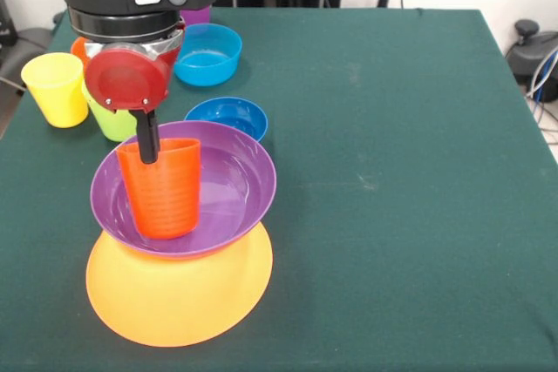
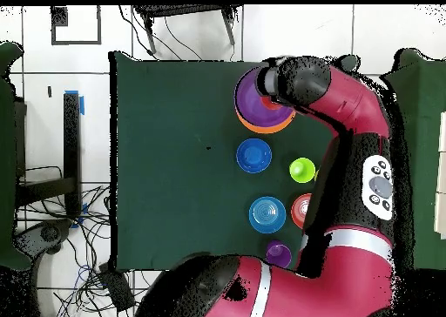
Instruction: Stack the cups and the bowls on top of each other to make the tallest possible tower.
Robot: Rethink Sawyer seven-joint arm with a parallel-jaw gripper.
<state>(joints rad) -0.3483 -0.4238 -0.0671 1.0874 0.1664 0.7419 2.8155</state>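
The tower stands at the front left in the front view. The very large yellow-orange bowl (image 1: 179, 294) lies upside down, and the wide purple bowl (image 1: 227, 185) sits on it. The orange-red cup (image 1: 161, 189) stands in the purple bowl, slightly tilted. My gripper (image 1: 146, 138) reaches down from the arm's red disc to the cup's near rim. In the overhead view the arm covers the cup, and only parts of the purple bowl (image 2: 250, 100) and the yellow-orange bowl (image 2: 261, 124) show.
Behind the tower stand a dark blue bowl (image 1: 228, 117), a light blue bowl (image 1: 207, 54), a yellow cup (image 1: 55, 87) and a lime green cup (image 1: 112, 121). A small orange bowl (image 1: 78, 46) and a purple cup (image 1: 197, 15) are partly hidden by the arm. The table edge (image 1: 488, 50) runs along the right.
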